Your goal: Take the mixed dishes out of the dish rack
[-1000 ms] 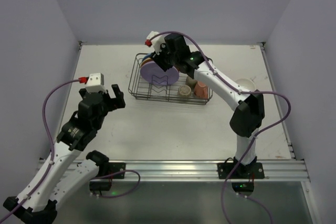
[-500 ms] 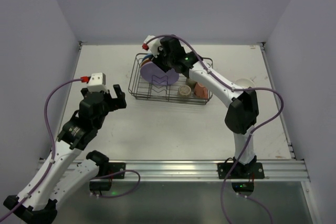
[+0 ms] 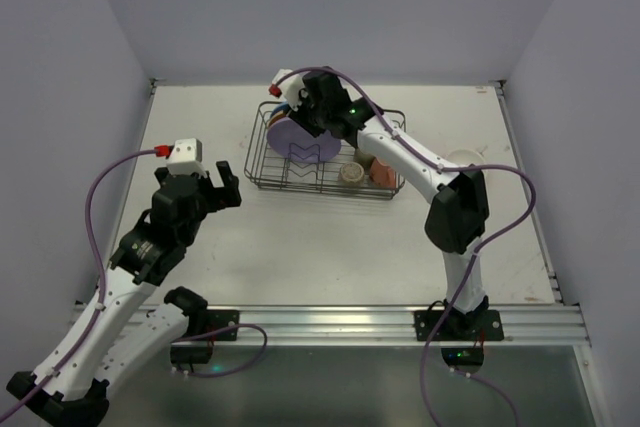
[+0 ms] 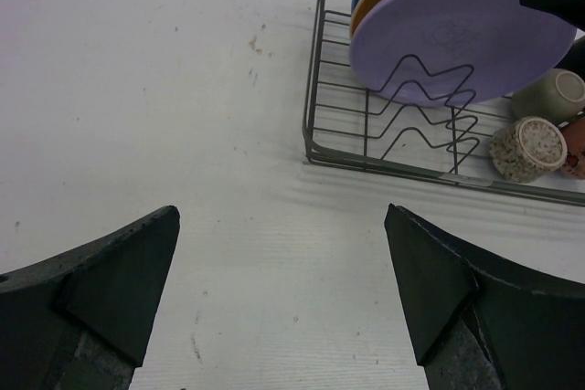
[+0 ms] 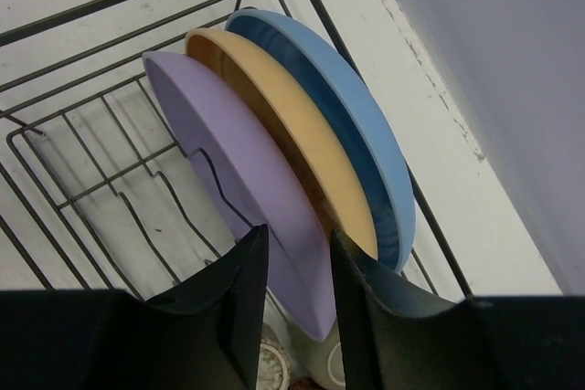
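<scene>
The black wire dish rack point(image 3: 320, 190) stands at the table's middle back. Purple point(image 3: 300, 137), yellow point(image 5: 283, 107) and blue point(image 5: 338, 107) plates stand upright in its left part. Beige speckled point(image 3: 351, 173), olive-grey point(image 3: 364, 156) and pink point(image 3: 384, 171) cups sit in its right part. My right gripper point(image 5: 300, 235) is over the plates, its fingers closing on the purple plate's point(image 5: 247, 162) rim, one on each face. My left gripper point(image 4: 281, 216) is open and empty over bare table, near-left of the rack point(image 4: 313, 89). No tan plate or dark brown cup shows.
A small bowl point(image 3: 466, 161), white inside, sits on the table right of the rack, partly behind my right arm. Walls close the table at left, back and right. A metal rail runs along the near edge.
My right gripper has lowered a little and settled over the purple plate's rim. The left arm has not moved.
</scene>
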